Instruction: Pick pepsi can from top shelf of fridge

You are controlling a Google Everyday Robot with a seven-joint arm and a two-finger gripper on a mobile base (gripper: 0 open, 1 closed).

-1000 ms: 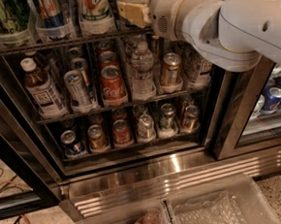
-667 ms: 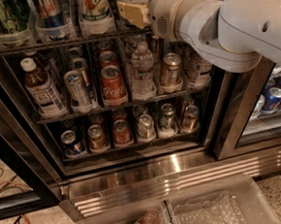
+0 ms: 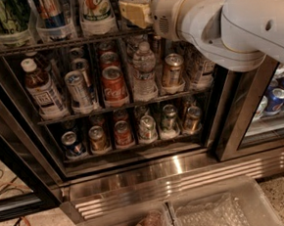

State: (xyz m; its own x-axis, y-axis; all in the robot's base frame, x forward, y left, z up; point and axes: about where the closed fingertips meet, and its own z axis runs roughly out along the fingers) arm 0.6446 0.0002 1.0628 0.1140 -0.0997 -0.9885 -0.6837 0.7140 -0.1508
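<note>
Blue can (image 3: 51,9) likely not Pepsi, top shelf (image 3: 38,46) | 7up can (image 3: 95,8) between it and end effector (image 3: 135,12) | grip state unclear

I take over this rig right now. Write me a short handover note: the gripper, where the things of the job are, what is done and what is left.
Gripper: at the front edge of the top shelf of the fridge, just right of the white-and-green can. No grasp can be confirmed.
Pepsi can: not clearly visible. The gripper covers the cup holder in front of it, so the can may be hidden there.
Done: the gripper is at the level of the top shelf.
Left: confirm the can, grasp it, lift it out of its holder and draw the arm back out of the fridge.
</note>
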